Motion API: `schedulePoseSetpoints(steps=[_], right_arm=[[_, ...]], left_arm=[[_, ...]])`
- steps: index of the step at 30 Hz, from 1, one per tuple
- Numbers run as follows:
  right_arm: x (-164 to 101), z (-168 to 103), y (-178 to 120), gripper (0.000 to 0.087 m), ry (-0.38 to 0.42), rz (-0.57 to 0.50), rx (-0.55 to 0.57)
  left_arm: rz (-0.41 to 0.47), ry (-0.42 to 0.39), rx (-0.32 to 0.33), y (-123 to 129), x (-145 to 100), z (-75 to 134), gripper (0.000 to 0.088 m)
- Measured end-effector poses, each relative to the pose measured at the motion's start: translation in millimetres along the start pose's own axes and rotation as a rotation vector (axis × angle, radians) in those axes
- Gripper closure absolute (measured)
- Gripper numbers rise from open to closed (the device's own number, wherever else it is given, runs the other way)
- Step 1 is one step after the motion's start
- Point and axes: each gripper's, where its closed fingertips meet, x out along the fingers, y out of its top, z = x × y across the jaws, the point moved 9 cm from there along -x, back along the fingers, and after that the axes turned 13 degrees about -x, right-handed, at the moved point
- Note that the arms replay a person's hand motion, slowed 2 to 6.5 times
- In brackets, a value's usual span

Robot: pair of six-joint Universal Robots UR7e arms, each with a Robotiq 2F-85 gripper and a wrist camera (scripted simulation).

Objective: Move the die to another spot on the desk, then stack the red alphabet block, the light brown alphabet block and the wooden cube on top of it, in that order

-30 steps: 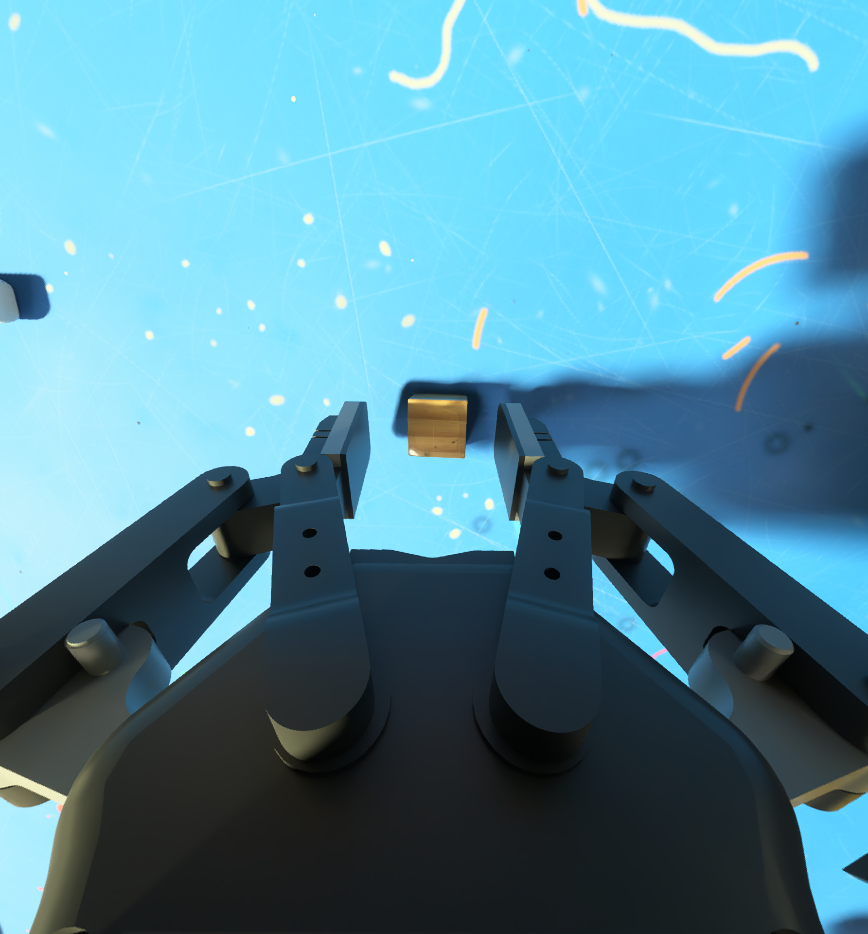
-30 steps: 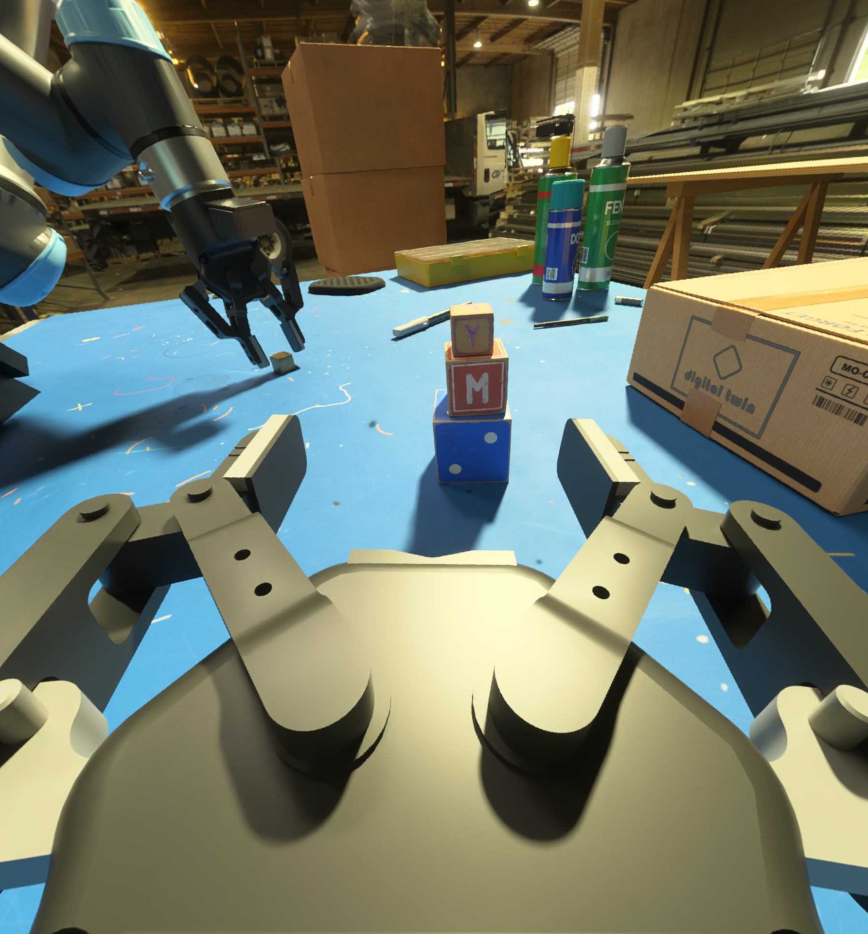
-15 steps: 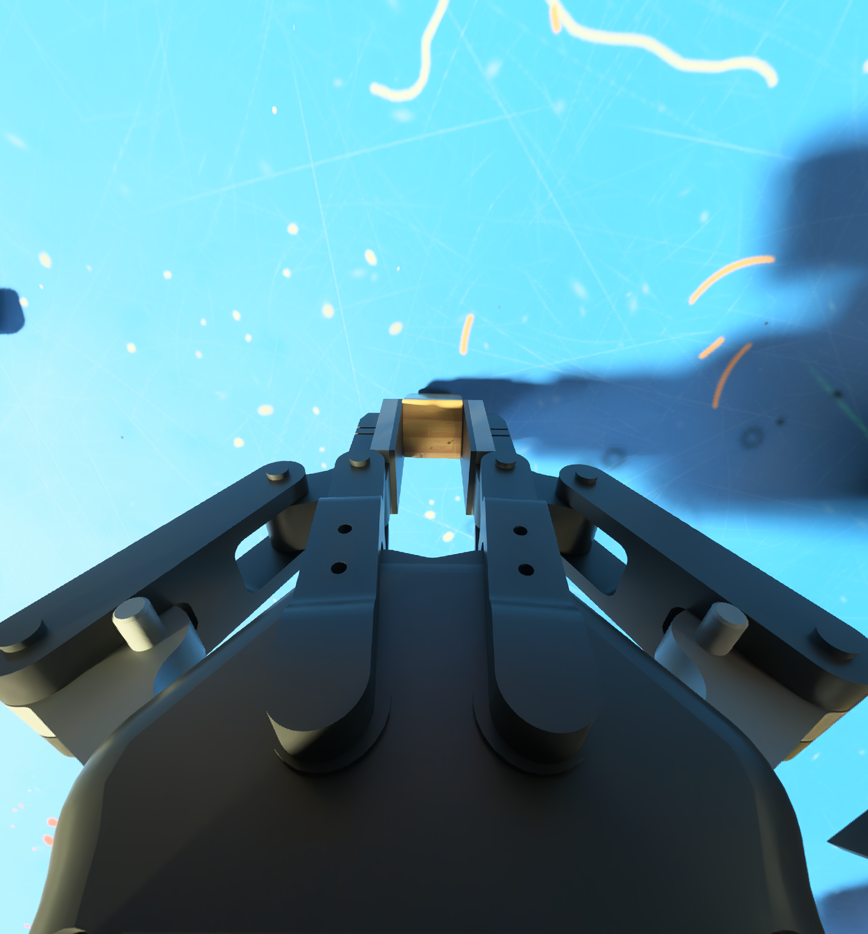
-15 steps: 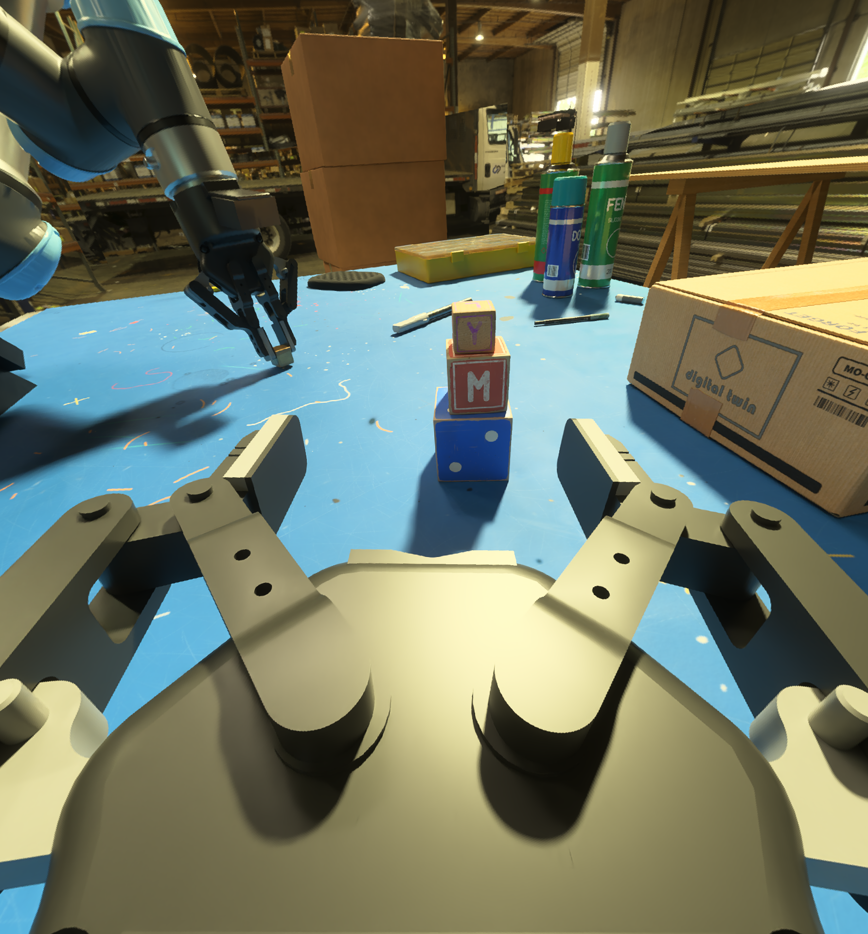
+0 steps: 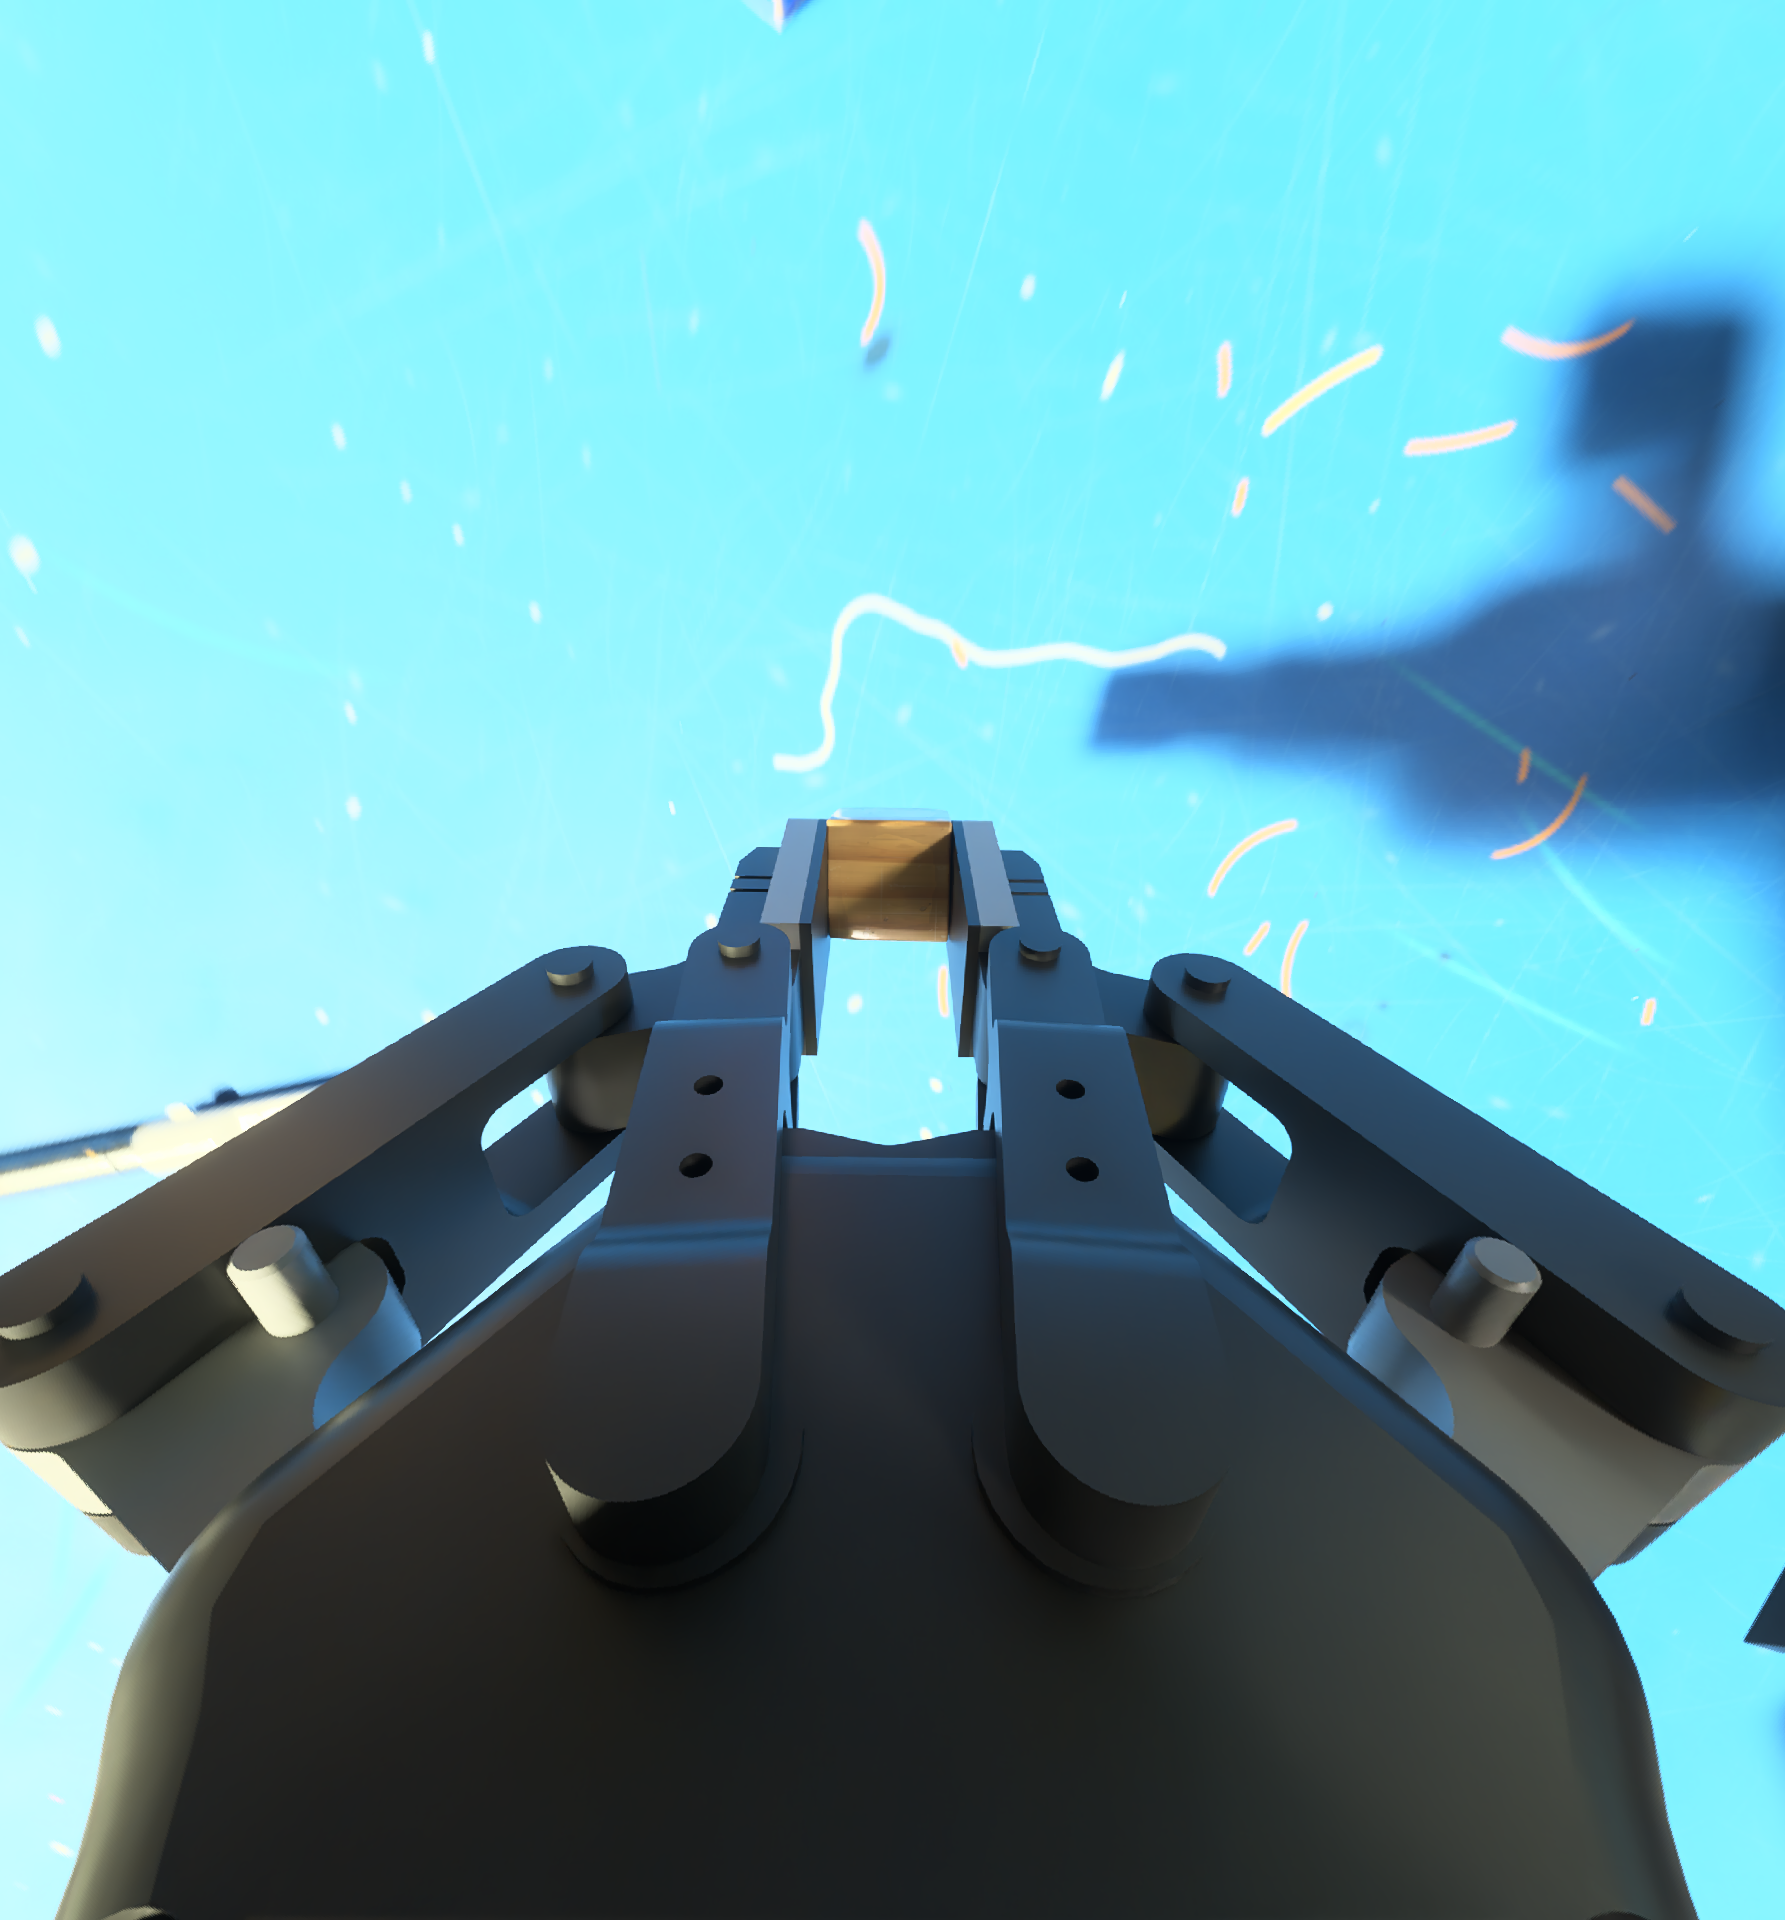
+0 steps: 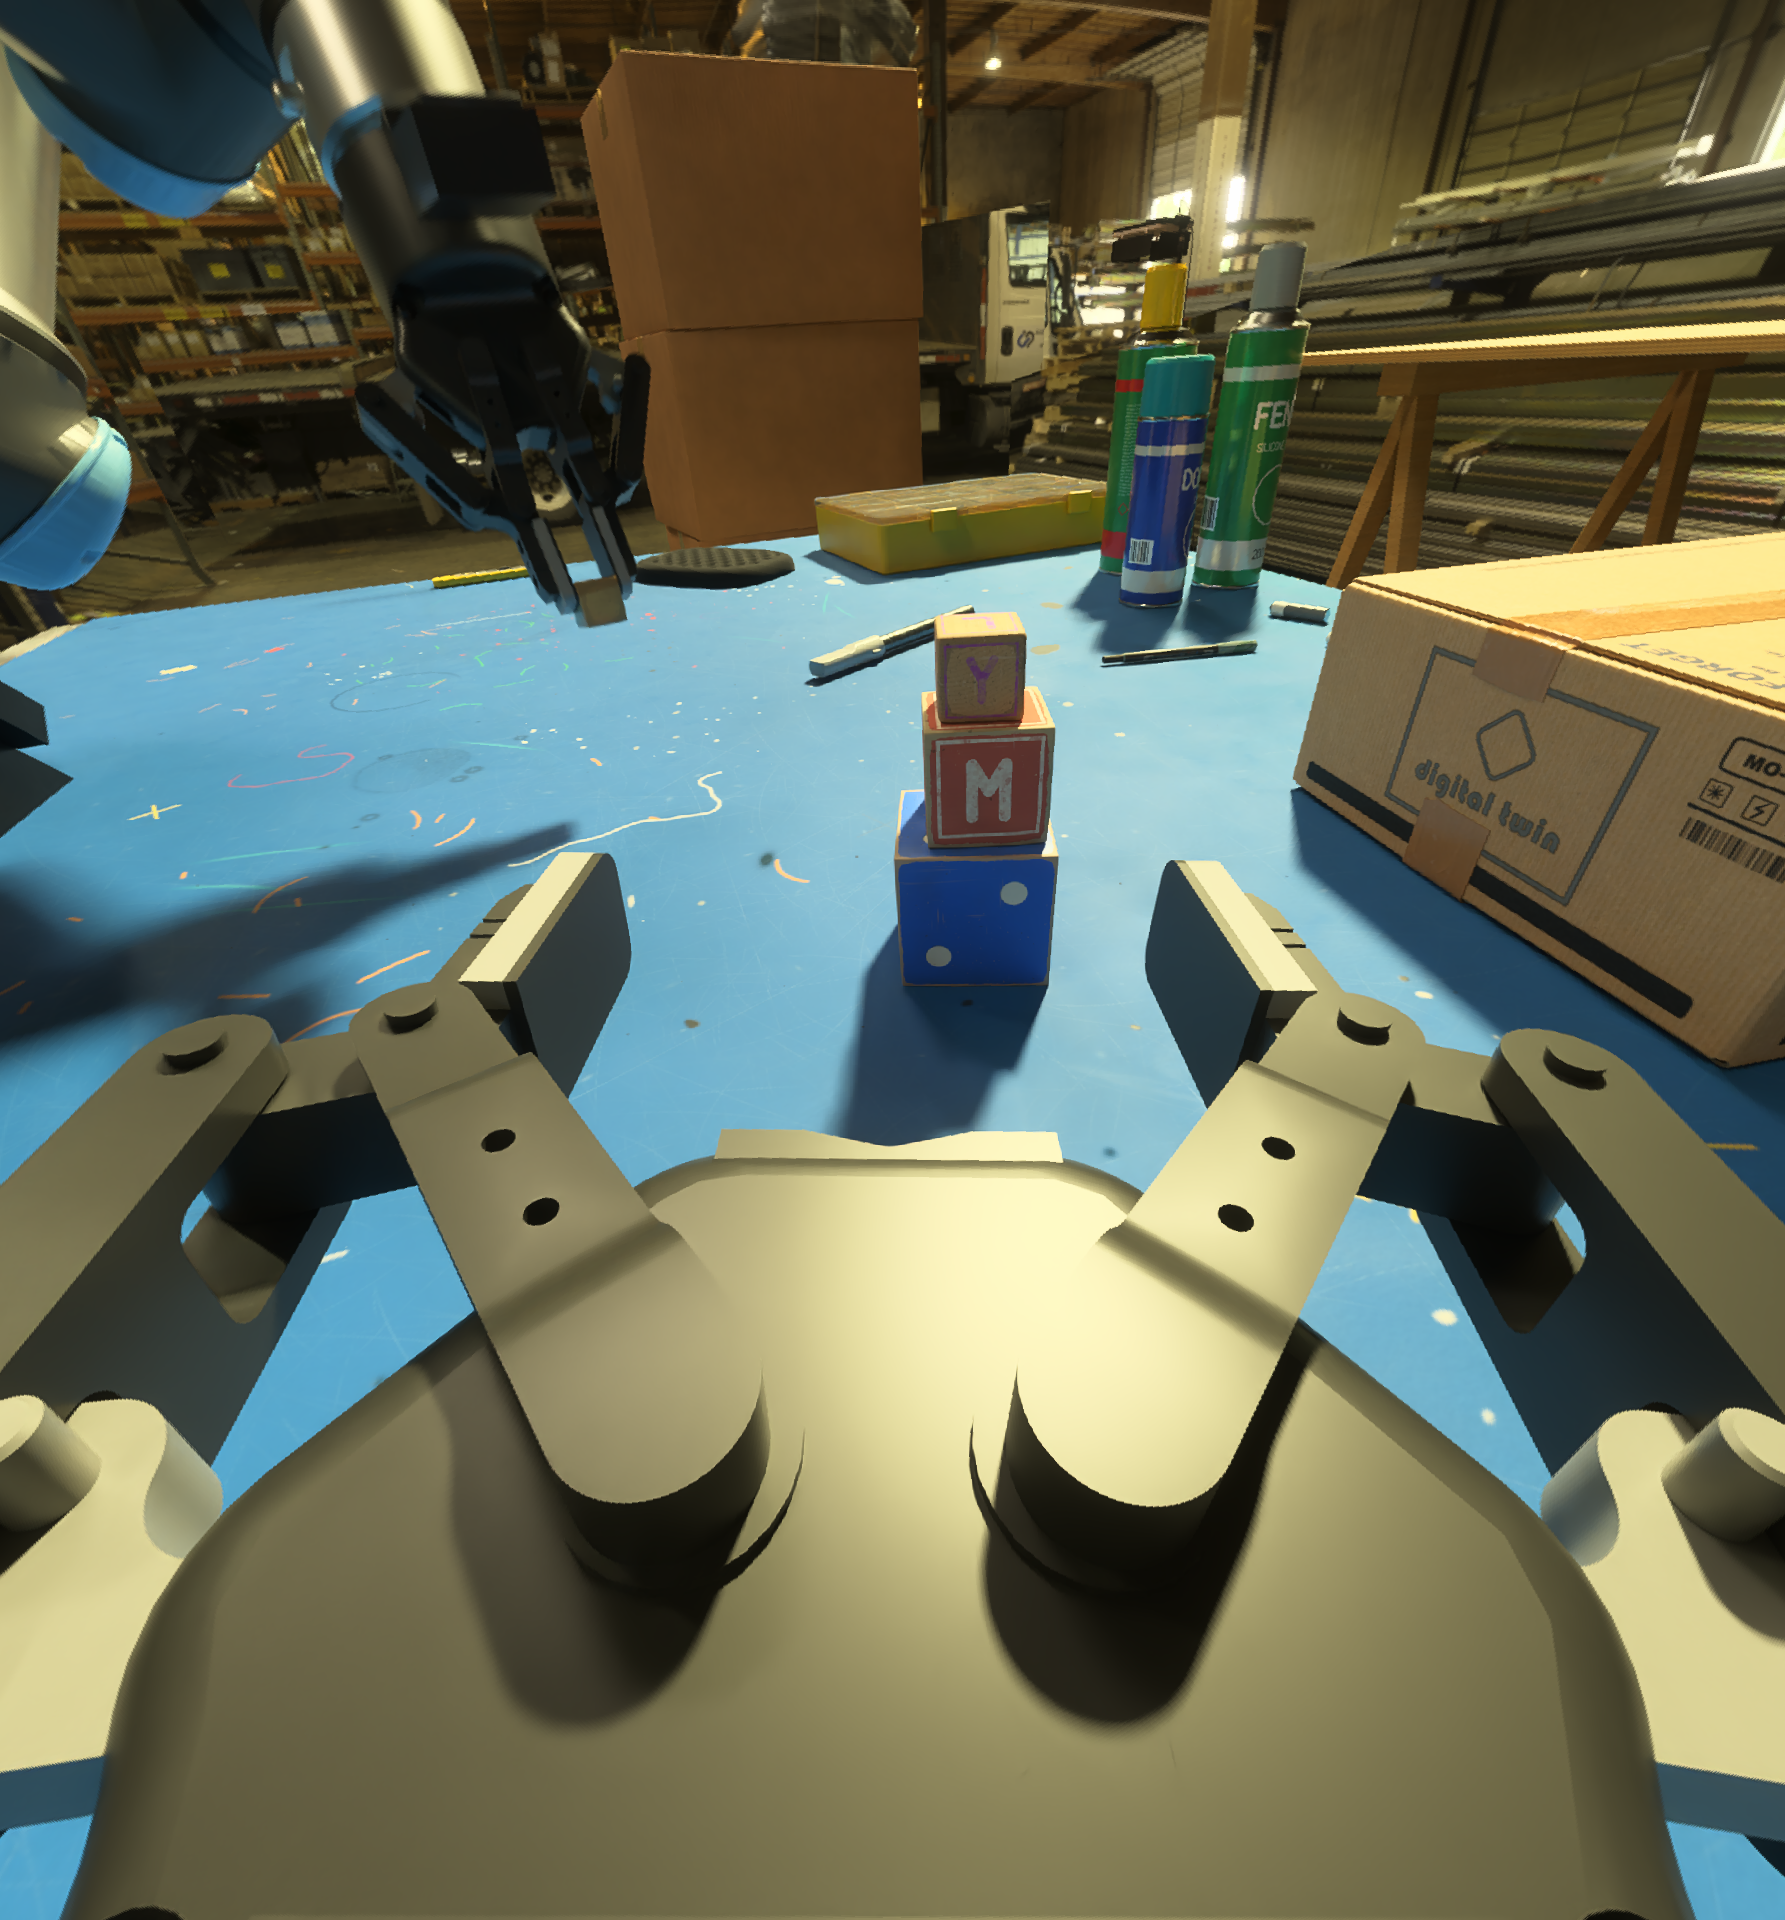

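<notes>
A blue die (image 6: pixel 976 920) stands on the blue desk (image 6: pixel 452 748), with the red alphabet block (image 6: pixel 988 781) on it and the light brown alphabet block (image 6: pixel 979 665) on top. My left gripper (image 5: pixel 889 875) is shut on the small wooden cube (image 5: pixel 888 878) and holds it above the desk. The right wrist view shows it (image 6: pixel 589 587) with the cube (image 6: pixel 601 602) in the air, left of and behind the stack. My right gripper (image 6: pixel 888 925) is open and empty, in front of the stack.
A large cardboard box (image 6: pixel 1615 769) lies on the right of the desk. Spray cans (image 6: pixel 1210 457), a yellow case (image 6: pixel 955 517), a black disc (image 6: pixel 713 566), a marker (image 6: pixel 883 644) and a pen (image 6: pixel 1179 652) lie at the back. A tall brown box (image 6: pixel 763 291) stands behind.
My left gripper closed on the wooden cube and lifted it off the desk, moving up and toward the stack. My right gripper has not moved.
</notes>
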Motion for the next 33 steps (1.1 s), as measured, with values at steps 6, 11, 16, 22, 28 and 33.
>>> schedulePoseSetpoints(steps=[6,11,16,22,28,33], right_arm=[[0,0,0,0.0020,0.000,0.001,0.001],[0,0,0,0.0020,0.004,0.000,0.002],[-1,0,0,0.0020,0.003,0.006,-0.001],[-2,-1,0,0.0020,0.001,0.018,-0.007],[-2,-1,1,0.0020,0.004,0.018,-0.010],[-1,-2,1,0.0020,0.008,0.014,-0.013]], left_arm=[[0.025,-0.049,0.143,64,-10,9,0.0676],[0.016,-0.062,0.258,119,-9,17,0.0676],[-0.018,-0.080,0.355,171,1,23,0.0676],[-0.093,-0.096,0.429,219,21,23,0.0676],[-0.157,-0.120,0.448,248,40,22,0.0676],[-0.192,-0.131,0.466,259,52,18,0.0676]])
